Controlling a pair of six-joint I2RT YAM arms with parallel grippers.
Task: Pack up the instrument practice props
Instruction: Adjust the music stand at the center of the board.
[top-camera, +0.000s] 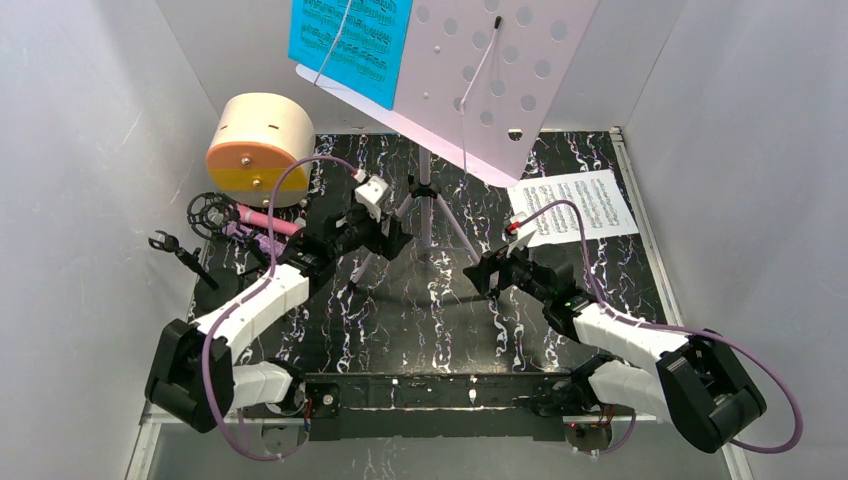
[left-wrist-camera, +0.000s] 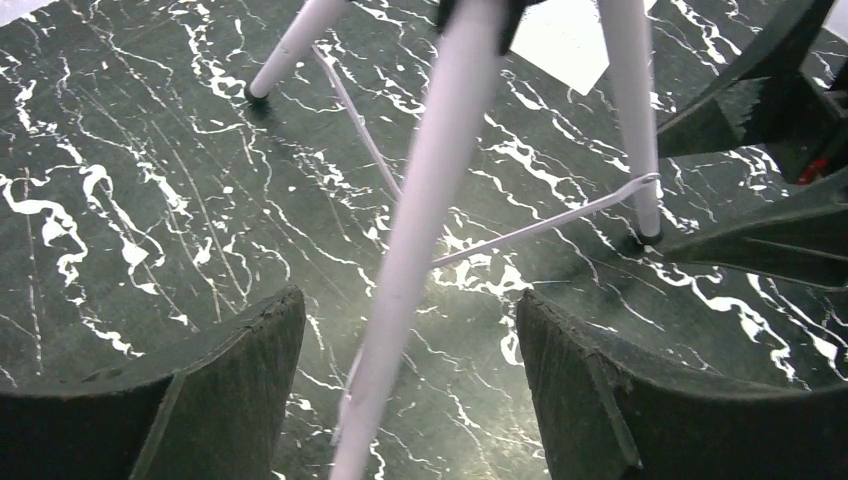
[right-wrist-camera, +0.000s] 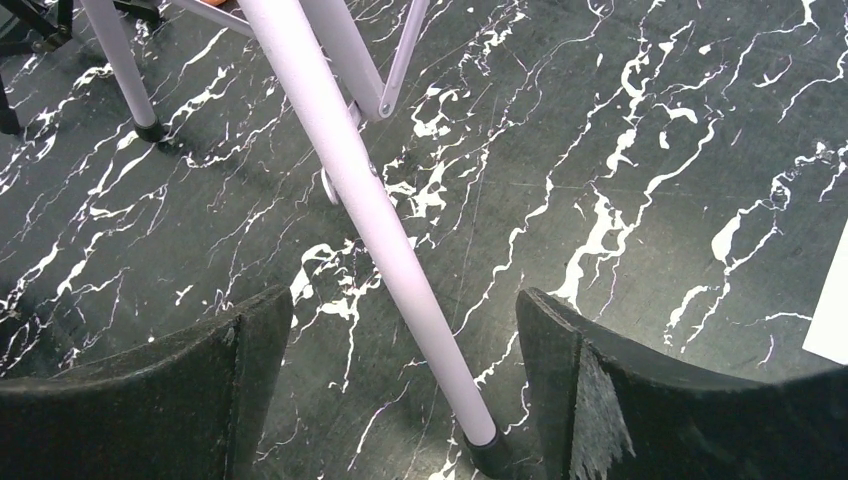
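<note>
The lilac perforated music stand (top-camera: 500, 60) stands at the back on three pale legs, with blue sheet music (top-camera: 350, 40) on its desk. White sheet music (top-camera: 575, 205) lies flat on the table at right. My left gripper (top-camera: 385, 240) is open with one stand leg (left-wrist-camera: 420, 230) between its fingers, untouched. My right gripper (top-camera: 487, 272) is open around another leg (right-wrist-camera: 370, 210), just above its black foot cap (right-wrist-camera: 488, 452). The pink microphone (top-camera: 270, 220) lies at left by the black ring mount (top-camera: 208, 210) and small black tripod (top-camera: 180, 255).
A cream and orange drum-shaped cylinder (top-camera: 258, 145) lies on its side at back left. White walls close in the dark marbled table (top-camera: 420, 310) on three sides. The stand's thin cross braces (left-wrist-camera: 545, 222) run between its legs. My right gripper shows in the left wrist view (left-wrist-camera: 770, 110).
</note>
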